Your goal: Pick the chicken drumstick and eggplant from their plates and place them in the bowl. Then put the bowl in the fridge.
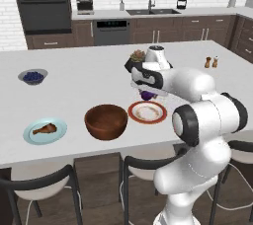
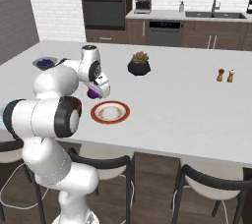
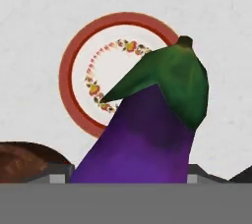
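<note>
While the gripper hangs above the white counter, its jaws are closed on the eggplant — the purple body sits between the two finger tips in the hand view, with the green cap pointing away from the hand. In the left base view the eggplant shows as a small purple patch under the white wrist, clear of the counter surface and above the far edge of the red-rimmed plate. The right base view places it to the left of and slightly beyond that plate. The plate itself is white with an orange-red rim and a floral ring, and carries nothing.

Just to the left of that plate stands the wooden bowl, upright, with nothing visible inside it. Its dark brown rim also enters the lower left corner of the hand view.

Further left, near the front edge of the counter, lies the teal plate with the chicken drumstick resting on it, fat end to the right.

Farther back on the left sits a small grey bowl of blue berries. A black pot with a succulent stands beyond the arm — and two shakers stand well to the right.
</note>
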